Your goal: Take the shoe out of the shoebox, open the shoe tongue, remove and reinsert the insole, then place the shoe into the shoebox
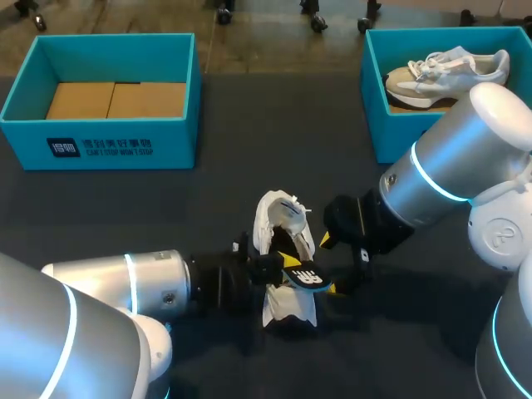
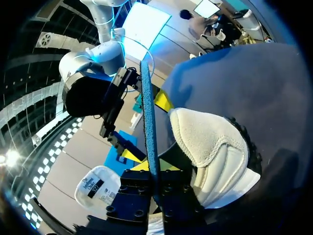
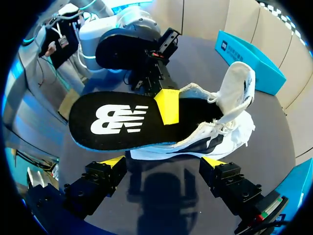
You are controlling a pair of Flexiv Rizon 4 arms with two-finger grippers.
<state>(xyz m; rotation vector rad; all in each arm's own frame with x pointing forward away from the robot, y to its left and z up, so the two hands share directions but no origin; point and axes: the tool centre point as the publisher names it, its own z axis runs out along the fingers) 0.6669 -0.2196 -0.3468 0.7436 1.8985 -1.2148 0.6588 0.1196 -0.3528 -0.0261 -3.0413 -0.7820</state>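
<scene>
- Two fingers of my left gripper (image 1: 287,266) clamp the black insole (image 3: 117,120); one end of the insole reaches into the white shoe (image 1: 283,220).
- The shoe lies mid-table (image 1: 166,216), between both grippers.
- My right gripper (image 3: 161,162) is spread wide just beside the shoe, gripping nothing.
- A second shoe (image 1: 445,71) rests in the far right shoebox (image 1: 374,125).
</scene>
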